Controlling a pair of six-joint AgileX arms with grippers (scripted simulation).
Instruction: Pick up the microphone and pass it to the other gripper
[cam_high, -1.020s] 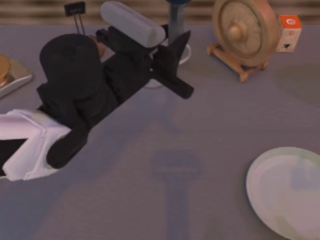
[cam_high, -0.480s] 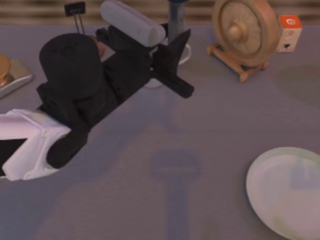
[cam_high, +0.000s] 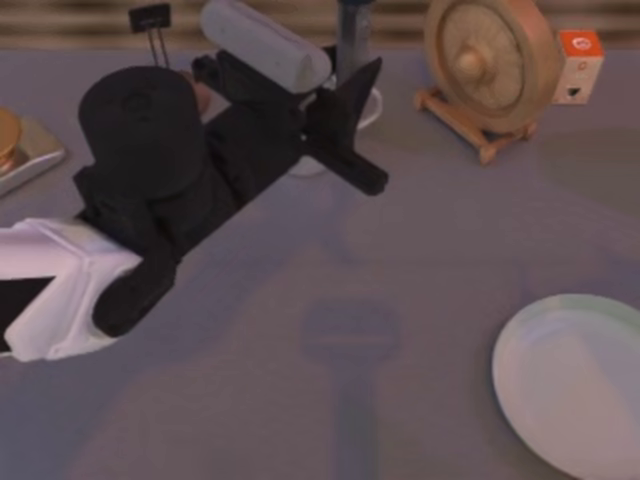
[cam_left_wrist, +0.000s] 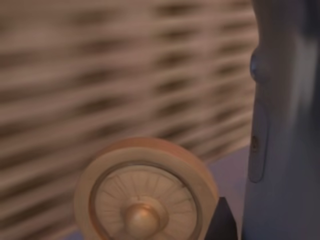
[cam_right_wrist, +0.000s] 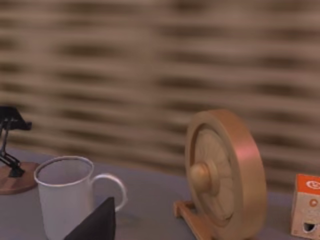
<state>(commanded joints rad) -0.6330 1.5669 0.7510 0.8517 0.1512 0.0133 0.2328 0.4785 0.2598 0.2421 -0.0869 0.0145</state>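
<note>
Microphone (cam_high: 352, 40) upright, gripped in left tool (cam_high: 345, 95), lifted

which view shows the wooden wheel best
The right wrist view: the wooden wheel stands nearly whole on its stand beside the white mug. The top view shows it from above, cut at the frame edge. The left wrist view catches only its upper face, beside the microphone.
</note>
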